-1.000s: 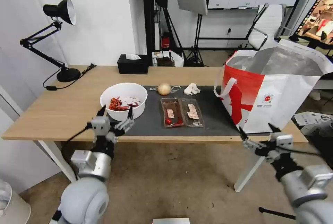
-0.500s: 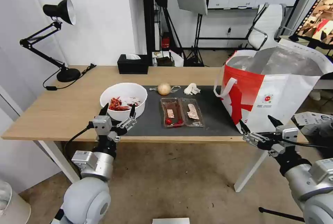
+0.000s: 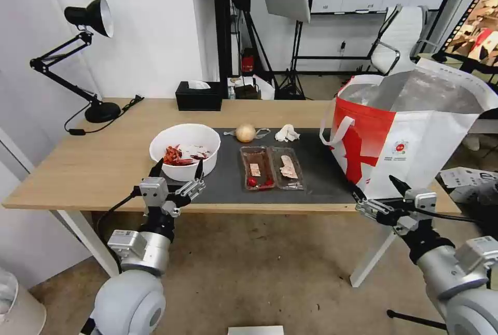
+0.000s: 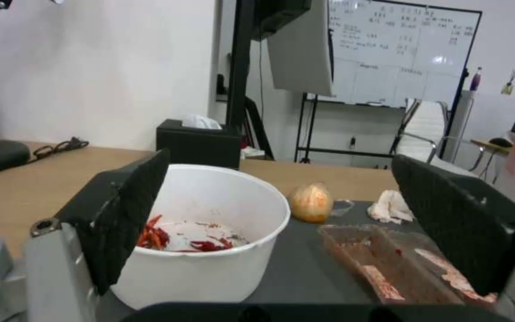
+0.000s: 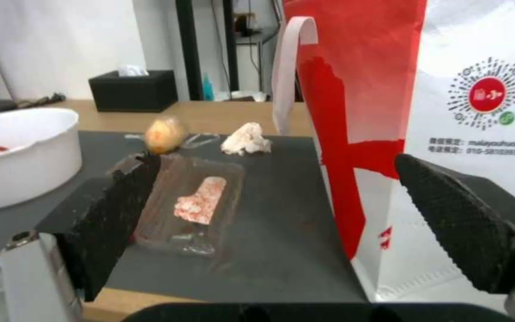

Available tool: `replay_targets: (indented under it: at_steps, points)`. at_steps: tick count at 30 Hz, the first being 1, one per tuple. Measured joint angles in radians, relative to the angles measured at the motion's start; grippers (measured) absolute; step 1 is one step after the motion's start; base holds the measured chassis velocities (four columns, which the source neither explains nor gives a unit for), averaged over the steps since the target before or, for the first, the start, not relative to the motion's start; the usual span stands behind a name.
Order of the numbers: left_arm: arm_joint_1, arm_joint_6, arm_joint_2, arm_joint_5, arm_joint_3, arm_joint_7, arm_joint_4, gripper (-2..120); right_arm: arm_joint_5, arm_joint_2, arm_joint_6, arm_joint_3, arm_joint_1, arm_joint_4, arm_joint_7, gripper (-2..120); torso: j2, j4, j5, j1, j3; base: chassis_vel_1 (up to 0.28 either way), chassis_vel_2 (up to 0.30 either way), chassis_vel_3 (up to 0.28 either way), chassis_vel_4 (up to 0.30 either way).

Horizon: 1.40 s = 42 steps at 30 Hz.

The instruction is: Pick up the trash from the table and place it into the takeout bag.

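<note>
Hovering at the near edge of the table, just short of the bowl, the left gripper with fingers spread wide and nothing between them; slightly lower and closer in than a second ago. Raised since then and shifted toward the table, the right gripper, likewise wide open and empty, now level with the table edge in front of the bag. Unmoved on the dark mat: bowl at its left end, twin tray in the middle, beige ball and crumpled tissue behind the tray, bag standing at the right end with its foil mouth open.

Seen from the left wrist: red chili scraps low inside the bowl, framed between the open fingers, with the black tissue box behind. Seen from the right wrist: pinkish food in the tray, the bag's strap handle and round logo close up, bag base resting partly on the mat.
</note>
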Motion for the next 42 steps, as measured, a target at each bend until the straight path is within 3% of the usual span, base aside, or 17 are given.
replay_targets:
  at_steps: [4, 9, 14, 17, 20, 23, 26, 27, 29, 34, 42]
  points:
    - [0.000, 0.000, 0.004, -0.001, -0.002, 0.001, 0.000, 100, 0.097, -0.038, -0.014, -0.022, 0.031, -0.010, 0.030, 100, 0.000, 0.0000, 0.0001, 0.000, 0.000, 0.000, 0.000, 0.000, 0.000]
    - [0.002, 0.000, 0.011, -0.005, -0.009, 0.002, 0.000, 100, 0.405, -0.125, -0.046, -0.114, 0.145, -0.035, 0.163, 100, 0.000, 0.0001, 0.0000, 0.000, 0.000, 0.000, 0.000, 0.000, 0.000]
    - [0.008, 0.000, 0.012, -0.010, -0.016, 0.002, 0.000, 100, 0.559, -0.175, -0.047, -0.196, 0.267, -0.078, 0.245, 100, 0.000, 0.0001, -0.0001, 0.000, 0.000, 0.000, 0.000, 0.000, 0.000]
    - [0.015, 0.000, 0.012, -0.011, -0.022, 0.002, -0.002, 100, 0.630, -0.203, -0.047, -0.274, 0.362, -0.118, 0.289, 100, 0.000, 0.0001, 0.0000, 0.000, 0.000, 0.000, 0.000, 0.000, 0.000]
    - [0.023, -0.001, 0.014, -0.011, -0.029, 0.002, -0.002, 100, 0.721, -0.213, -0.041, -0.423, 0.531, -0.190, 0.376, 100, 0.000, 0.0001, -0.0001, 0.000, 0.000, 0.000, 0.000, 0.000, 0.000]
    - [0.029, -0.001, 0.014, -0.011, -0.035, 0.002, -0.003, 100, 0.748, -0.195, -0.028, -0.537, 0.668, -0.263, 0.435, 100, 0.000, 0.0004, -0.0001, 0.000, 0.000, 0.000, 0.000, 0.000, 0.000]
    - [0.029, -0.001, 0.014, -0.011, -0.035, 0.002, -0.003, 100, 0.748, -0.195, -0.028, -0.537, 0.668, -0.263, 0.435, 100, 0.000, 0.0004, -0.0001, 0.000, 0.000, 0.000, 0.000, 0.000, 0.000]
    - [0.043, -0.002, 0.013, -0.012, -0.049, 0.002, -0.004, 100, 0.769, -0.150, -0.026, -0.671, 0.813, -0.356, 0.533, 100, 0.000, 0.0003, -0.0002, 0.000, 0.000, 0.000, 0.000, 0.000, 0.000]
    - [0.048, -0.003, 0.013, -0.012, -0.055, 0.002, -0.004, 100, 0.811, -0.129, -0.031, -0.699, 0.839, -0.369, 0.591, 100, 0.000, 0.0002, -0.0003, 0.000, 0.000, 0.000, 0.000, 0.000, 0.000]
    - [0.063, -0.006, 0.013, -0.012, -0.076, 0.001, -0.005, 100, 1.029, -0.019, -0.039, -0.713, 0.887, -0.383, 0.814, 100, 0.000, 0.0001, -0.0002, 0.000, 0.000, 0.000, 0.000, 0.000, 0.000]
    - [0.081, -0.012, 0.009, -0.012, -0.094, 0.001, -0.004, 100, 1.079, 0.099, -0.002, -0.725, 0.890, -0.386, 0.951, 100, 0.000, 0.0002, -0.0002, 0.000, 0.000, 0.000, 0.000, 0.000, 0.000]
